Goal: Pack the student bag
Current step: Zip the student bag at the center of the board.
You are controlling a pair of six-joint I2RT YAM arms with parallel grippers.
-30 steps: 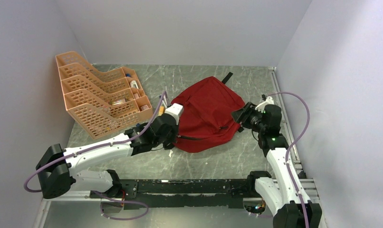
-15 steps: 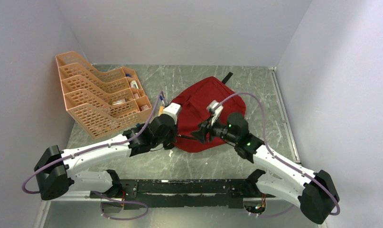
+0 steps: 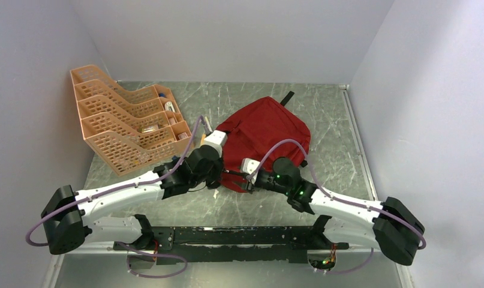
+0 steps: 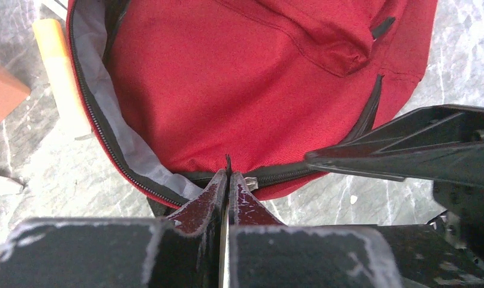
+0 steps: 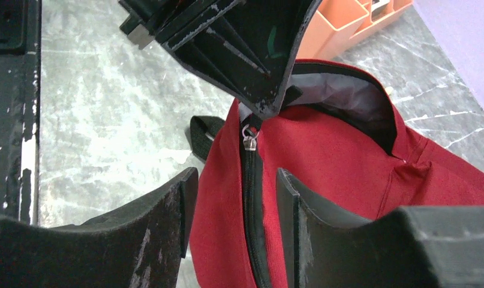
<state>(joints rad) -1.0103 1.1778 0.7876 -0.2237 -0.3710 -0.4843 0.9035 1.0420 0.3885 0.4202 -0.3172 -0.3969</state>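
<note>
The student bag point(image 3: 264, 131), red fabric with a grey lining point(image 4: 110, 114), lies flat mid-table with its zipper partly undone on the left side. At the bag's near-left edge my left gripper point(image 3: 222, 174) point(image 4: 228, 175) is shut on the thin black zipper pull, just beside the metal slider point(image 4: 250, 183) point(image 5: 249, 139). Right next to it, my right gripper point(image 3: 244, 182) point(image 5: 236, 183) is open. Its fingers point(image 5: 182, 204) straddle the closed black zipper seam point(image 5: 251, 204) without pinching it. The left gripper's fingers point(image 5: 257, 72) hang just above the slider in the right wrist view.
An orange plastic tray rack point(image 3: 122, 123) holding small items stands at the far left. A pale stick with an orange tip point(image 4: 59, 72) lies on the table beside the bag's open left edge. A black strap point(image 5: 202, 133) pokes out from under the bag.
My right arm swung from the bag's right side across to its near-left edge, ending next to the left gripper. The left gripper stayed shut in place.
</note>
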